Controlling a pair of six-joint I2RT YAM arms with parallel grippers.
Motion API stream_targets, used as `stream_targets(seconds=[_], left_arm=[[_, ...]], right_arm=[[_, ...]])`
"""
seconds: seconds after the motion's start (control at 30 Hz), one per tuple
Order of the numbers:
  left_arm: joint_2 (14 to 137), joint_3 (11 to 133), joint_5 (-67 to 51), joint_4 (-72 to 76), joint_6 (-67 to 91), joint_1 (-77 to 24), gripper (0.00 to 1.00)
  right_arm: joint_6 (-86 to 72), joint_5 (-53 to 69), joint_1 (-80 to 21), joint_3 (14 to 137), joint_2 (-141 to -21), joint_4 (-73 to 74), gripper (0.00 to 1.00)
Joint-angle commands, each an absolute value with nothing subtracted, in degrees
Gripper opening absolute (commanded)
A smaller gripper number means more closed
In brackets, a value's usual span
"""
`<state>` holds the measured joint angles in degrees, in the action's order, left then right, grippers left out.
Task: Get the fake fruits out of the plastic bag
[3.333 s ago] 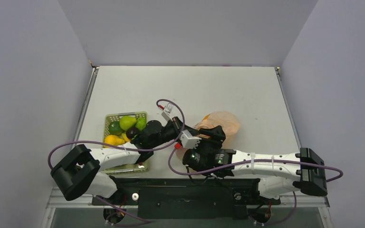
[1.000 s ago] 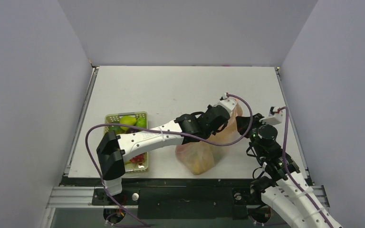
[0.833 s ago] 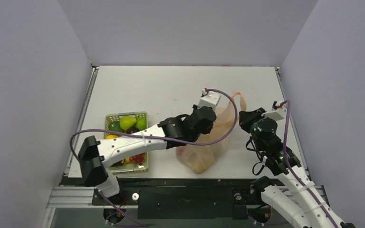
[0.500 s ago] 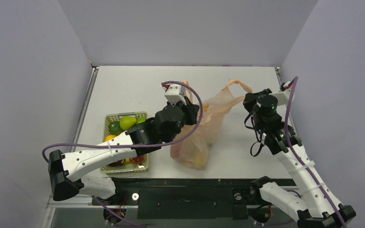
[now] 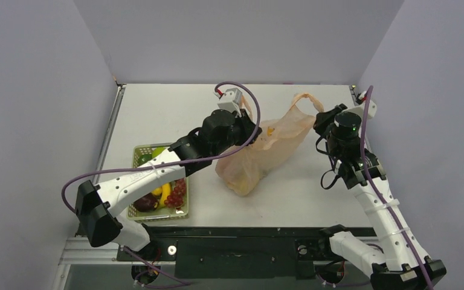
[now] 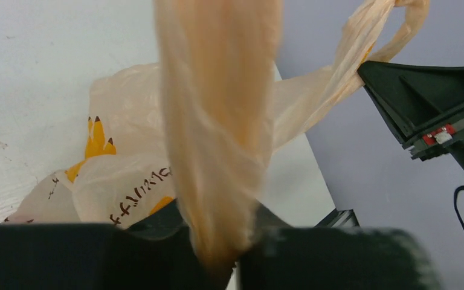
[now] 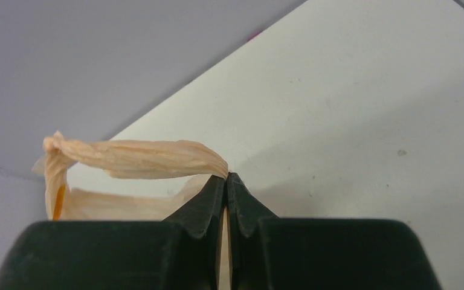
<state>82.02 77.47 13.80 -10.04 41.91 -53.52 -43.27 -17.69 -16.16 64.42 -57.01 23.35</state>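
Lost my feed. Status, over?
Left end effector shut on plastic bag. Right end effector shut on its handle. Bag stretched between them. Nothing in the way.

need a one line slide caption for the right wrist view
Jaws of the right gripper pinched shut on a loop handle of the plastic bag, white table beyond.

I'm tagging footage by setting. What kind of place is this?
Probably a robotics lab test cell: a white table enclosed by plain walls, with the left arm and right arm mounted on a rail, holding a plastic bag between them.
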Motion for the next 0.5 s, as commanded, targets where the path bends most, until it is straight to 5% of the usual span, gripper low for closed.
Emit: stream_targets(seconds=[0.0,0.2,0.47], left_arm=[[84.35,76.19,9.2,-7.97,43.88,-53.13,0.22],[86.43,75.91,8.82,-7.32,44.22,-51.8,0.51],[81.88,74.25,11.96,-9.22,43.43,-51.69,0.57]], right_arm=[[-40.91,-13.29,-16.07,57.49,-50.6,22.78,0.0],[-39.97,-10.74,-16.15,51.05,-42.41,23.45,0.0],[-35.9,-8.18,-16.17,50.66,-41.24,25.02,0.0]])
